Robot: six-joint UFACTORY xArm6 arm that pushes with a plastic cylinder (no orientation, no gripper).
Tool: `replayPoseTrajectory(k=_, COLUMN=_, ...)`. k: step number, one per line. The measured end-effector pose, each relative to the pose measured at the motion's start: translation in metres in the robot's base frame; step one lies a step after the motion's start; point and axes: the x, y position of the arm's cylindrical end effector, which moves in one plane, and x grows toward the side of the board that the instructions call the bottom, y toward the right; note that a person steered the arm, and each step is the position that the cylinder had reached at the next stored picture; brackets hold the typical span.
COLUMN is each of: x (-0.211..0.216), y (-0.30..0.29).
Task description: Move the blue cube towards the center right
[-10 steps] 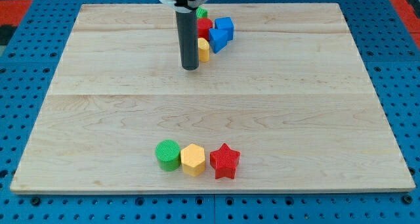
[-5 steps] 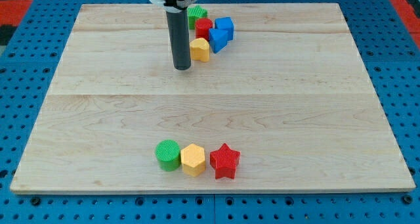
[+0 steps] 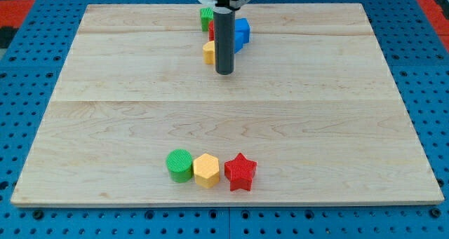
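The blue cube [image 3: 242, 29] sits near the view's top centre, partly hidden behind my rod. A second blue block [image 3: 237, 44] lies just below it, mostly hidden. My tip [image 3: 224, 72] rests on the board just below and left of the blue blocks, right beside a yellow block [image 3: 208, 52]. A red block [image 3: 211, 31] and a green block [image 3: 206, 17] peek out left of the rod.
A green cylinder [image 3: 179, 165], a yellow hexagonal block [image 3: 206, 170] and a red star [image 3: 240, 172] stand in a row near the view's bottom centre. The wooden board [image 3: 337, 113] lies on a blue pegboard surface.
My rod swung left, then back to the right; it now covers much of the top cluster. The blocks have not visibly moved.
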Motion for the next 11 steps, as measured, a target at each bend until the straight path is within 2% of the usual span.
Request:
replayPoseTrajectory(k=1, x=0.001, y=0.001)
replayPoseTrajectory(k=3, x=0.0, y=0.078)
replayPoseTrajectory(k=4, x=-0.033, y=0.101)
replayPoseTrajectory(k=5, x=-0.1, y=0.129)
replayPoseTrajectory(k=6, x=-0.159, y=0.085)
replayPoseTrajectory(k=7, x=-0.163, y=0.017)
replayPoseTrajectory(k=9, x=-0.14, y=0.051)
replayPoseTrajectory(k=11, x=-0.134, y=0.015)
